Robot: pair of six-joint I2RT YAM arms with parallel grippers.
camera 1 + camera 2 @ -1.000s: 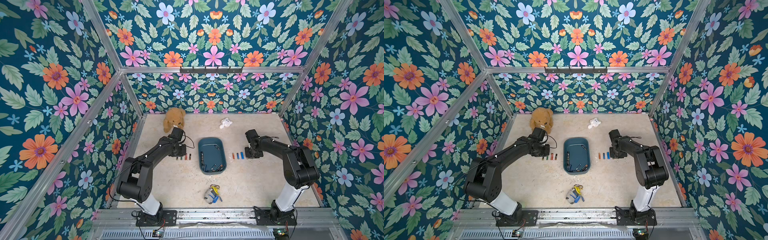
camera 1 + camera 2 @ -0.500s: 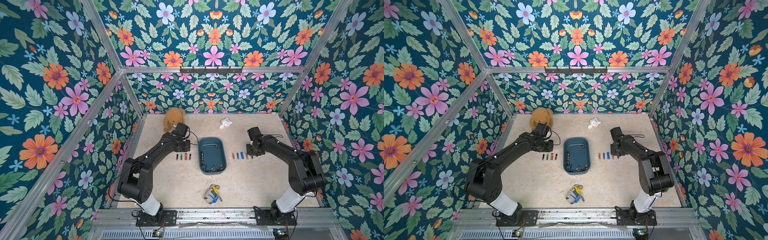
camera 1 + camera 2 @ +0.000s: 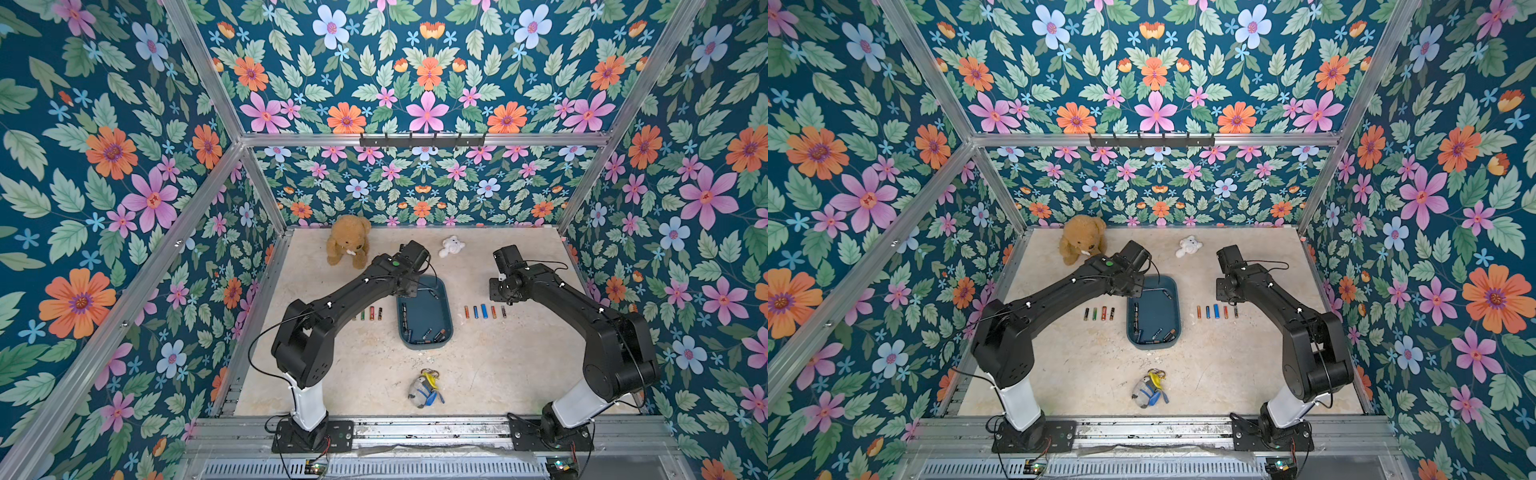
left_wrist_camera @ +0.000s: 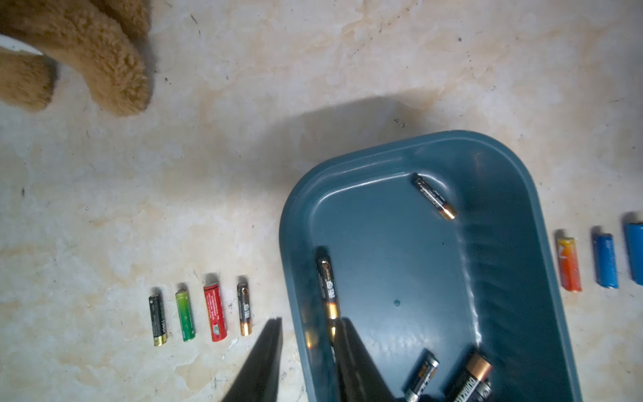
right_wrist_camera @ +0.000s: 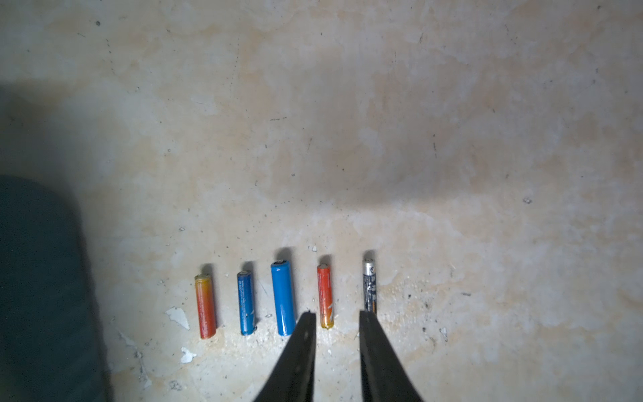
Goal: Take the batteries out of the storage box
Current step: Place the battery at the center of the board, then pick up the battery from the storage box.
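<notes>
Lower centre of the left wrist view, the left gripper [image 4: 309, 319] stands narrowly parted and empty over the wall of the shallow dark teal plastic storage box [image 4: 382, 222]. Beyond it, slim black copper-ended batteries [image 4: 327, 289] lie inside the box. They look light, rigid, slick and prone to rolling, so pinch mid-body. The right gripper [image 5: 337, 313] is likewise narrowly parted and empty.

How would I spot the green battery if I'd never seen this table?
Find the teal storage box mid-table. On its side toward the brown teddy bear, four batteries lie in a row outside it. The green battery is second from the outer end, between a black one and a red one, the only green cell.
</notes>
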